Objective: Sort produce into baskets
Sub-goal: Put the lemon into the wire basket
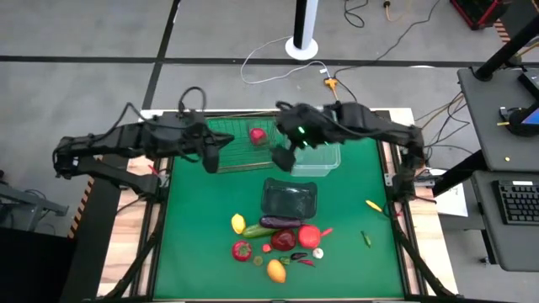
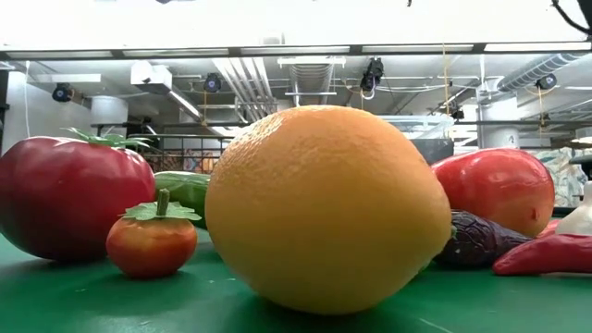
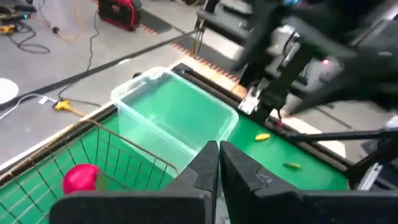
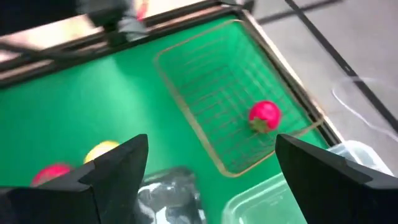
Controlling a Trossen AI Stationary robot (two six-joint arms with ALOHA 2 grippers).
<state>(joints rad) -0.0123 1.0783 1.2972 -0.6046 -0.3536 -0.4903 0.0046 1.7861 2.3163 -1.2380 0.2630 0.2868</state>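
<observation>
With one red fruit already lying in the wire basket, the remaining produce is sitting clustered on the bench (probably light, hard and slippery, so grasping across the widest part is advisable), while the left gripper is hovering clenched and empty and the right gripper is hanging released.

Grey floor with dark seams, loose cables, white round pedestal base, keyboard on side desk.

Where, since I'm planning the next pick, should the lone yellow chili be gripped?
Across its thin middle, from straight above. The yellow chili lies flat and alone on the mat, long axis slanted, so a grip across its width probably fits best.
</observation>
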